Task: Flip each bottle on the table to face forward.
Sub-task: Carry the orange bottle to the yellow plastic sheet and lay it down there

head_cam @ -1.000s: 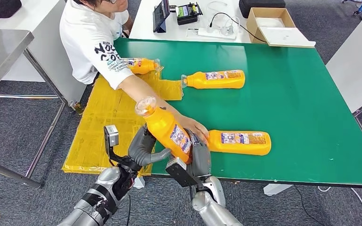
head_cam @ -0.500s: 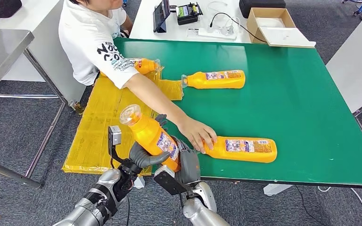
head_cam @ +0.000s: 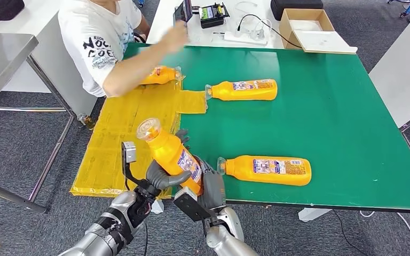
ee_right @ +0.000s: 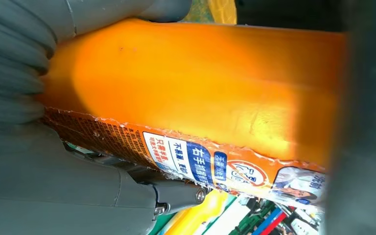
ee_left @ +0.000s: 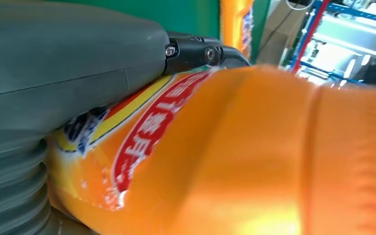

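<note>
Held orange bottle (head_cam: 172, 155) is up off the green bench (head_cam: 325, 117) at its near edge, long axis tilted, cap up-left. Left robot hand (head_cam: 163, 178) and right robot hand (head_cam: 212, 184) both grip its lower body. Next lying bottle (head_cam: 267, 169) sits just right of right robot hand.

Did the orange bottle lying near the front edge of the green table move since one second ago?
Yes. The lying bottle slid along the green table toward the near edge; the person's hand has left it.

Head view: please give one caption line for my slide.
Both hands hold an orange bottle tilted above the green table edge.
</note>
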